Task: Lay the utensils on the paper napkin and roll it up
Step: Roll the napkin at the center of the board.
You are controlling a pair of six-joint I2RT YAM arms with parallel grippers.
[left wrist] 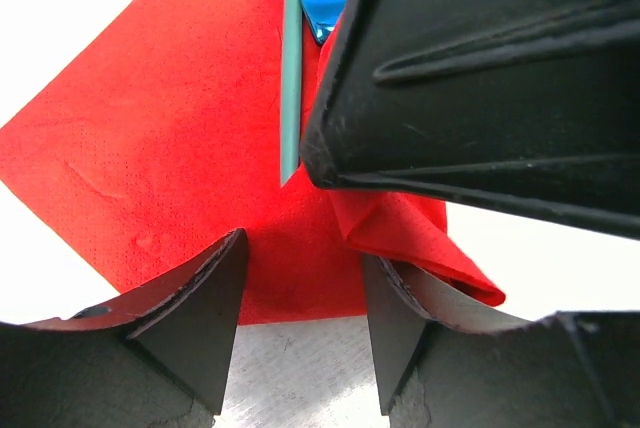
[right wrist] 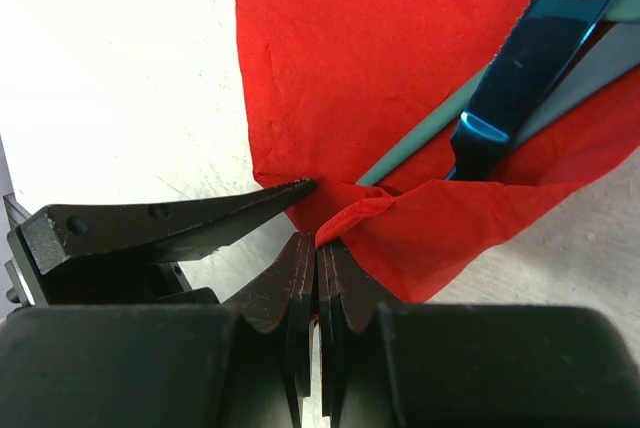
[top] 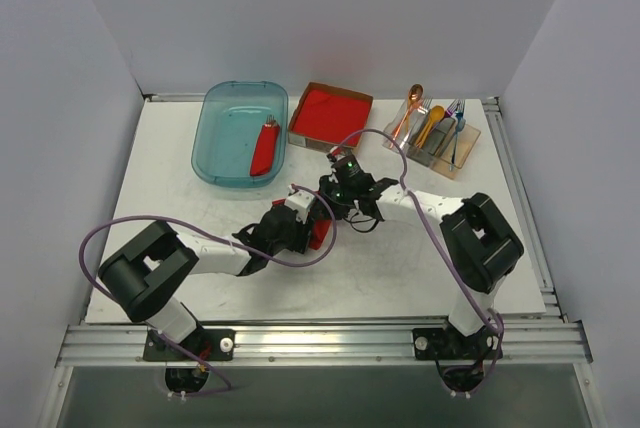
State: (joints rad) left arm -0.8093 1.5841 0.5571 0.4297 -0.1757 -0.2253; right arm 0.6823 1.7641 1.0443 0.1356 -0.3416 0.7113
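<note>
Right wrist: creased red paper napkin (right wrist: pixel 380 78) folds over teal and blue utensils (right wrist: pixel 520 78); right claw (right wrist: pixel 317 241) together, left claw (left wrist: pixel 303 250) apart.

The 3 utensils (right wrist: pixel 520 78) lie together on the paper napkin (right wrist: pixel 350 68).

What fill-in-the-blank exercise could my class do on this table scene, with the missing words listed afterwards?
1. The napkin spread on the table is coloured ___.
2. Across it lie a teal utensil and a serrated knife, whose colour is ___.
3. The hand pinching the napkin's folded edge is the robot's ___ one.

Missing words: red; blue; right.
</note>
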